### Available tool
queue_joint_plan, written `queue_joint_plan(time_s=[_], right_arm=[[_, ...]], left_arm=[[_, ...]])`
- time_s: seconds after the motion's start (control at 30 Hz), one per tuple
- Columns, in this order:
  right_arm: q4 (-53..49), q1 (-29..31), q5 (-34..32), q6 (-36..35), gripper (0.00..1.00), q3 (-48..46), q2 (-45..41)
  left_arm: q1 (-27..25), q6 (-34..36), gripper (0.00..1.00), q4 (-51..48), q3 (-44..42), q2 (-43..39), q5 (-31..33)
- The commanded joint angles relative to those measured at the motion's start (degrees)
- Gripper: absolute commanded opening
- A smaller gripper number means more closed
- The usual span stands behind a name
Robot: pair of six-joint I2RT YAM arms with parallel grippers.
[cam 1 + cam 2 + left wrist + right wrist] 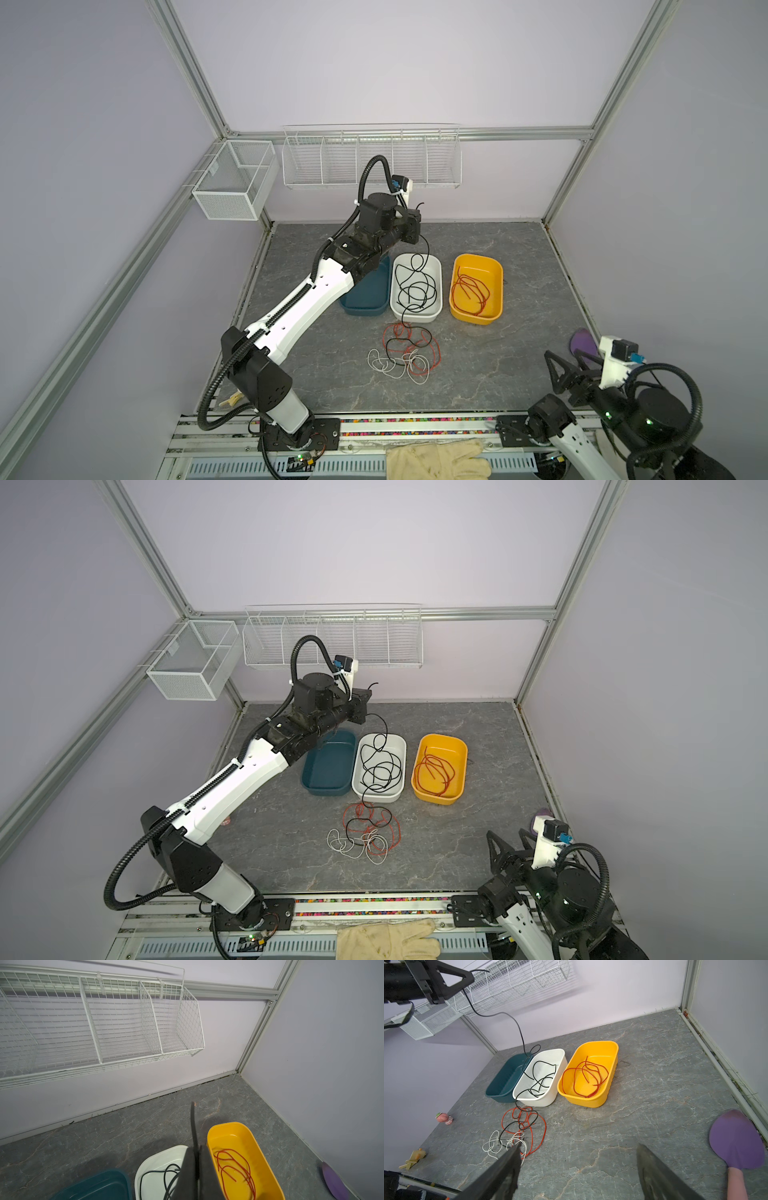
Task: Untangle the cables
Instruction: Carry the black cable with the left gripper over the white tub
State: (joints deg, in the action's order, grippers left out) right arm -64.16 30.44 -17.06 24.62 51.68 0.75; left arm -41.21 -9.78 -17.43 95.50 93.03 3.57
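Note:
My left gripper [417,219] is raised above the back of the trays and is shut on a black cable [517,1022]. Its short end sticks out past the fingers [207,1169]. The black cable hangs down into the white tray [415,320], coils there, then runs over the front rim into a tangle [405,353] of red, black and white cables on the table. In the yellow tray [473,318] a red cable [471,291] lies loose. My right gripper [578,1147] stands open low at the near right, nothing between its fingers, to the right of the tangle [519,1130].
An empty dark blue tray [361,309] stands left of the white one, partly under my left arm. A purple paddle [737,1140] lies by the right wall. A pink toy [443,1118] and a wooden figure [415,1156] are at the left edge. Wire baskets [370,162] hang on the back wall.

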Motion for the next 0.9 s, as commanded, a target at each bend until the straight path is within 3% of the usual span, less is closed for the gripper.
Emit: queue_joint_plan(time_s=[0.0,0.53,0.87], right_arm=[[2.0,-0.91,0.26,0.3,0.88,-0.62,-0.53],[2.55,-5.21,3.17,-1.15,0.88,-0.79,-0.49],[2.65,-6.23,3.32,-1.32,0.88,-0.79,-0.51]], left_arm=[[0.41,0.63,0.0,4.11,-2.8,1.27,-0.06],[0.52,-3.71,0.0,13.0,-19.08,1.53,-0.39],[0.52,-5.48,0.0,13.14,-22.55,5.16,-2.01]])
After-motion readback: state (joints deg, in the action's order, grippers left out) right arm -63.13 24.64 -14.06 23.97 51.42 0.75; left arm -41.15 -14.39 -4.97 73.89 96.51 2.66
